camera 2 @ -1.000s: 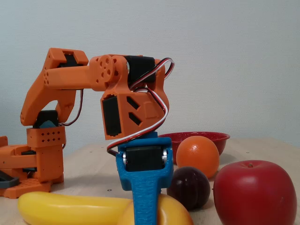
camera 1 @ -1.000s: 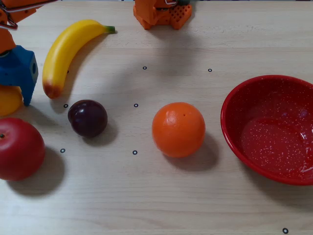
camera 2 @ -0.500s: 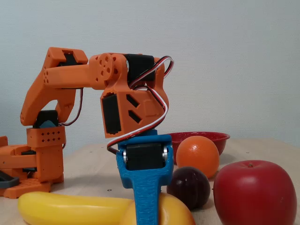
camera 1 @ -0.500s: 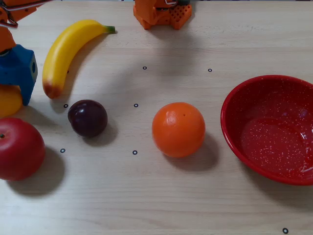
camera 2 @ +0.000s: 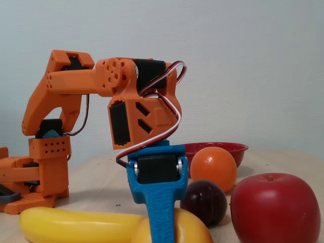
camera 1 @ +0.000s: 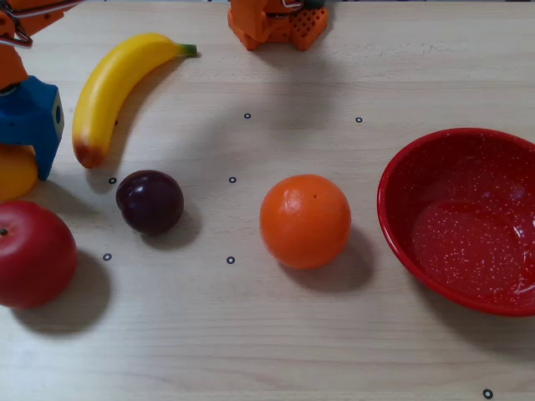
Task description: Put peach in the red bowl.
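Pale wood table [camera 1: 276, 334] under everything; your blue gripper [camera 1: 25, 163] sits at the far left edge of the top-down fixed view, its blue finger [camera 2: 162, 212] pointing down over the peach [camera 1: 15, 171], which shows as a yellow-orange curve partly cut by the frame edge. In the side fixed view the peach [camera 2: 190, 230] lies low in the foreground, directly behind that blue finger, touching or nearly so. You can't tell from either view whether the jaws are spread or closed on the fruit; only one finger is clearly visible. The red bowl [camera 1: 401, 238] sits at the far right of the top-down view, well apart from the peach, speckled inside. Between them, left to right: the dark plum [camera 1: 150, 201], then the orange [camera 1: 304, 220]. The banana [camera 1: 113, 88] lies just right of the gripper, slanting up toward the arm base [camera 1: 276, 23]. The red apple [camera 1: 32, 253] sits just below the peach.
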You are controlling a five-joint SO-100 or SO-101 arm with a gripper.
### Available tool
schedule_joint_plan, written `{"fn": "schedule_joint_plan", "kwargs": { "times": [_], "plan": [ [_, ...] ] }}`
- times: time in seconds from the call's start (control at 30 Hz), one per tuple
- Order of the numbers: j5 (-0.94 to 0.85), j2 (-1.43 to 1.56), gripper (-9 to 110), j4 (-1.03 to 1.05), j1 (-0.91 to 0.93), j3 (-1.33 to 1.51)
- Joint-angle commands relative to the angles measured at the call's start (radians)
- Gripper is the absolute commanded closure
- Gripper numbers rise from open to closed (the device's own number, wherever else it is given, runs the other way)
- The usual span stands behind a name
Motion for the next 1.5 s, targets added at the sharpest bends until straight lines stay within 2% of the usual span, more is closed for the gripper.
{"fn": "schedule_joint_plan", "kwargs": {
  "times": [0.0, 0.57, 1.47],
  "plan": [
    [-0.034, 0.063, 102, -0.009, -0.025, 0.014],
    [-0.12, 0.31, 102, 0.141, -0.04, 0.074],
    [-0.333, 0.719, 102, 0.071, -0.094, 0.252]
  ]
}}
